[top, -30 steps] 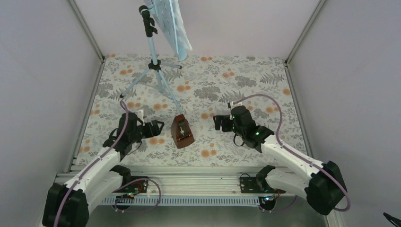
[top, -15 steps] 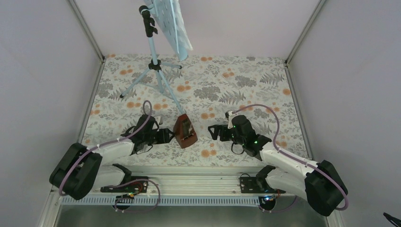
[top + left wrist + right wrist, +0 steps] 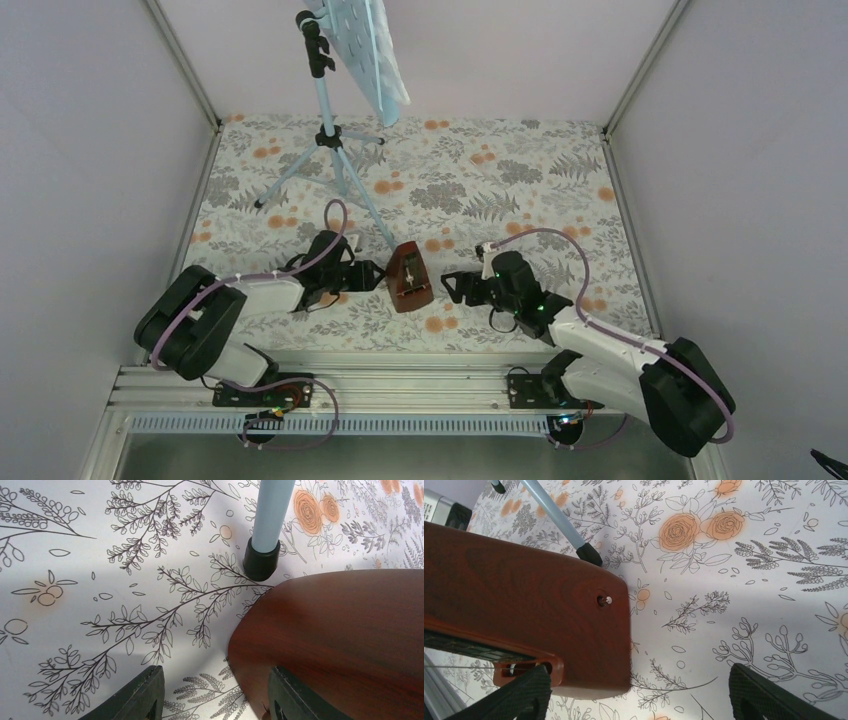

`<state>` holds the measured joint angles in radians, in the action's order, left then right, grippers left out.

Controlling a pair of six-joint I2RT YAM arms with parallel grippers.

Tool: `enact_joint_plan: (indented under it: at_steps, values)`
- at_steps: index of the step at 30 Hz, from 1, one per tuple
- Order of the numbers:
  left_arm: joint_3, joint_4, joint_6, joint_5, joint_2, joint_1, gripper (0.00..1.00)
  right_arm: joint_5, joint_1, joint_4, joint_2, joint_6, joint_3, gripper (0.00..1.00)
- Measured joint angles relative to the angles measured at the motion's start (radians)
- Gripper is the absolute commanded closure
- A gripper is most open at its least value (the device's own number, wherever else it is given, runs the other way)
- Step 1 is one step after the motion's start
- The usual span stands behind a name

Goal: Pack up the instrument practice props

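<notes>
**Metronome flanked by two parted grippers**

The small brown pyramid-shaped wooden metronome [image 3: 411, 282] sits on the flower-printed table cover [image 3: 520, 190], near the front edge and between the two arms. It lies to the right of the left gripper [image 3: 372, 274] and to the left of the right gripper [image 3: 452, 286]. Both are low and just beside it, facing each other across it. From overhead the left one looks slightly nearer, by a slim margin.

Each gripper's jaws are parted and grasp nothing. In each wrist view a good part of the wooden body reaches between the fingers, and one finger stands well clear of it. From above, the metronome's long axis runs from its base, nearer the arms, to its tip, farther off. It probably stands upright, though that cannot be settled. The coming grasp likely turns on closing across its width from either side.

The black rubber foot [image 3: 261, 561] of one leg of the light-blue tripod music stand [image 3: 325, 100] is just beside the metronome's far side; contact cannot be told. The stand's hole-dotted plate is cut off at the top of the overhead view, and it is unclear whether sheet-music pages lie on it. No packing container is in view.
</notes>
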<state>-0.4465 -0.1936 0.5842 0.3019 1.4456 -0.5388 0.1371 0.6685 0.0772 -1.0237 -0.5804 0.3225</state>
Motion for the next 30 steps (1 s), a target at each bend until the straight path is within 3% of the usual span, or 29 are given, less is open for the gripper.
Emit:
enact_joint_plan:
  at_steps: [10, 27, 30]
  values:
    - [-0.014, -0.070, 0.023, -0.015, 0.053, -0.064, 0.55, 0.033, 0.009, 0.133, -0.189, -0.027, 0.000, 0.65]
    - [-0.104, -0.155, 0.034, -0.043, 0.170, -0.150, 0.56, 0.024, 0.145, 0.151, -0.157, -0.127, -0.072, 0.69]
    - [-0.107, -0.158, 0.030, -0.053, 0.167, -0.154, 0.40, -0.002, 0.175, 0.134, -0.142, -0.153, -0.074, 0.62]
